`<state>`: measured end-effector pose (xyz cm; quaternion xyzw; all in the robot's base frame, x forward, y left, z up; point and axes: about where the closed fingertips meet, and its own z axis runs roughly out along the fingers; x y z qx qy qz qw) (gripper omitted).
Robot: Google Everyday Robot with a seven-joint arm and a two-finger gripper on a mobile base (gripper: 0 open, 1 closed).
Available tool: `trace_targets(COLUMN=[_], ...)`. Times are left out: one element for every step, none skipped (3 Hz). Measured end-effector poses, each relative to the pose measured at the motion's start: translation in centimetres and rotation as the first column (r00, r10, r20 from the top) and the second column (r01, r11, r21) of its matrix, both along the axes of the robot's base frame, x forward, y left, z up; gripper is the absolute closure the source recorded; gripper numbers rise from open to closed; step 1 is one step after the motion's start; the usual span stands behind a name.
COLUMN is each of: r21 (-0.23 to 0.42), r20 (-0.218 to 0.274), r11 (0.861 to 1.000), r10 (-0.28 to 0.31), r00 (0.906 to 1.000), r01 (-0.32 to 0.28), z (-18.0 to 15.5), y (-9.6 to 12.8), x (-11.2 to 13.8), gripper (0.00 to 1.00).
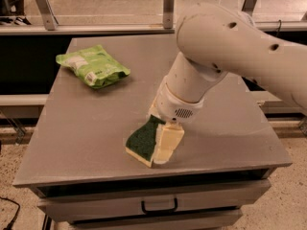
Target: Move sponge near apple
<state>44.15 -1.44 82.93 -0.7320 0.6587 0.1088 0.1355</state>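
The sponge point(143, 142), dark green on top with a pale yellow base, lies near the front edge of the grey table point(86, 133). My gripper point(160, 127) hangs from the big white arm point(230, 47) and is down over the sponge's right end. It is open, with one pale finger point(169, 143) against the sponge's right side and the other behind its far end. The apple is not in view; the arm hides much of the table's right half.
A light green crinkly snack bag point(92, 65) lies at the table's back left. A metal rail with posts point(168, 6) runs behind the table. A drawer handle point(159, 207) sits below the front edge.
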Motion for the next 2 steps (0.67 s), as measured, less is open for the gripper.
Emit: trace_targets(r21=[0.012, 0.016], r20=[-0.002, 0.017], r11=[1.000, 0.997], r10=[-0.010, -0.077], r00=[0.9999, 0.9969], r01=[0.010, 0.077], z=[0.6, 2.4], y=[-0.1, -1.9], x=[0.2, 1.4], gripper=[0.46, 0.77])
